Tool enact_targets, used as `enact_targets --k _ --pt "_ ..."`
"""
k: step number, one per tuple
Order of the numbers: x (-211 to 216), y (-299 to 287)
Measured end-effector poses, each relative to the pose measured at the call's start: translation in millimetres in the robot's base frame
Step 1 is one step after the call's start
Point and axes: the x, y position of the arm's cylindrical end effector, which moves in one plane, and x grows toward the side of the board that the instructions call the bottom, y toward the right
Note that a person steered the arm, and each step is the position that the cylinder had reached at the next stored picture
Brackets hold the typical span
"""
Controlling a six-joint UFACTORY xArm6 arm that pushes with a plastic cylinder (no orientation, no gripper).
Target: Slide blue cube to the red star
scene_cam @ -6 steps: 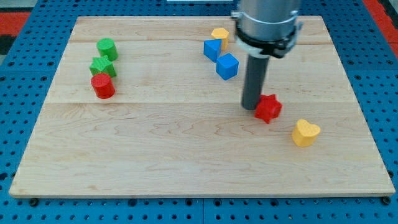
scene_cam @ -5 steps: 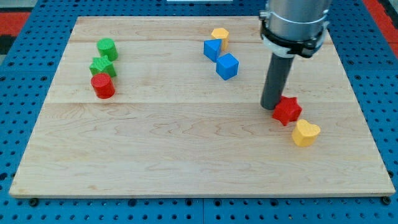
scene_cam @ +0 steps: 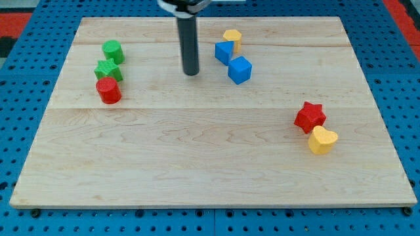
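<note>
Blue cube (scene_cam: 240, 69) upper centre; red star (scene_cam: 310, 117) right.

A pale, light-grained wooden board (scene_cam: 197, 157) is seen on a bright blue pegboard surface (scene_cam: 20, 131) dotted with dark holes. A blue cube, a blue triangular block, a yellow hexagonal block (scene_cam: 232, 37), a red star-shaped block (scene_cam: 310, 117) and a yellow heart-shaped block (scene_cam: 322, 139) are shown. A green cylinder (scene_cam: 113, 50), a green star-shaped block (scene_cam: 107, 69) and a red cylinder (scene_cam: 108, 90) are also seen. The straight rod, ending in my tip (scene_cam: 191, 73), is coloured dark grey to black.
</note>
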Motion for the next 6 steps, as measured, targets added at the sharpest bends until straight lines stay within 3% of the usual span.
enact_targets --k 2,4,6 --pt "-13.2 35.2" --pt "31.7 99.6" --pt "-22.5 101.8"
